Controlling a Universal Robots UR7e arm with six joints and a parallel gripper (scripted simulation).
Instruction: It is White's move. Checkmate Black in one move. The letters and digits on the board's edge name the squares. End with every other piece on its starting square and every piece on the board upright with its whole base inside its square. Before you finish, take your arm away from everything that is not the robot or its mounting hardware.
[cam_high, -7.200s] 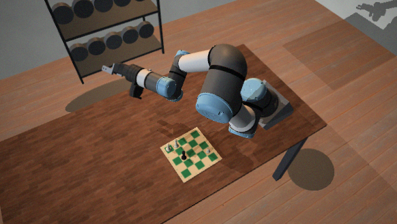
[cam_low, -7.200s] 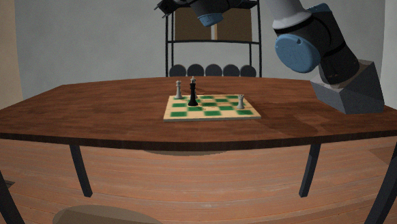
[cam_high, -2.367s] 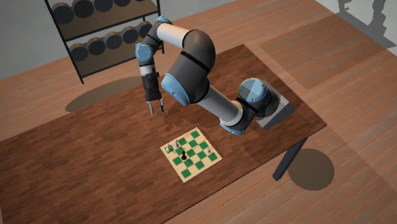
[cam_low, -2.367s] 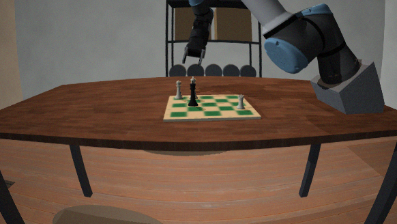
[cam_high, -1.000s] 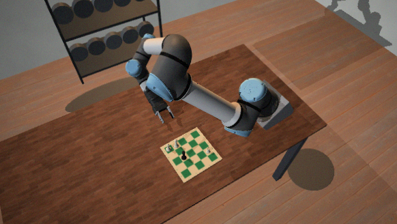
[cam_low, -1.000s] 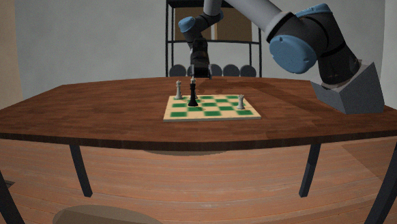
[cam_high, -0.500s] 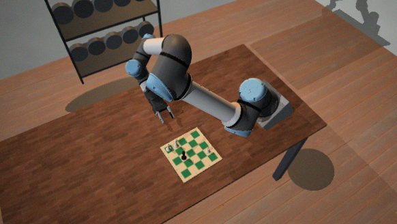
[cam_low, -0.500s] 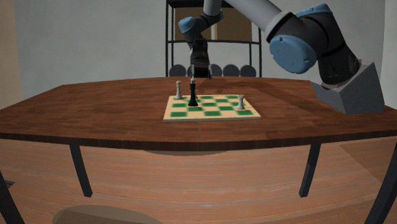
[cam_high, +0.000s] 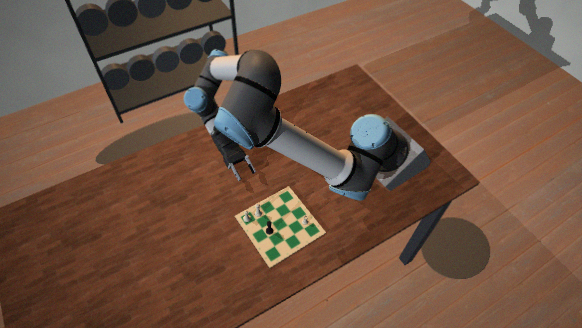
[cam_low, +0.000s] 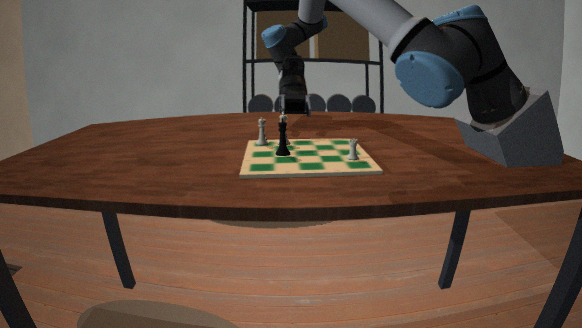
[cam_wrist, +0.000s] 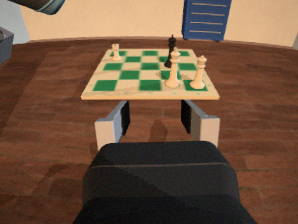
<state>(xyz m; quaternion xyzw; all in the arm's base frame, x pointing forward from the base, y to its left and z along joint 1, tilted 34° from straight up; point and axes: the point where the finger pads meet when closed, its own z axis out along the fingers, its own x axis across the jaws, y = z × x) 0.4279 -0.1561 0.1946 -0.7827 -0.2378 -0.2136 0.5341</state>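
Hand (cam_high: 242, 171) hangs released, nothing in it, just off chessboard (cam_high: 272, 257). White pieces (cam_high: 258, 210) on board near black king (cam_high: 269, 228): small, light, rigid, tippy; pinch mid-stem.

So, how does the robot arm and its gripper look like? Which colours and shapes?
The arm is made of thick round tubes in light grey, with dark grey joint housings and rounded light blue caps. It stands on a grey wedge-shaped base. The gripper has a black body and two flat, pale rectangular fingers. No cables or markings are visible.
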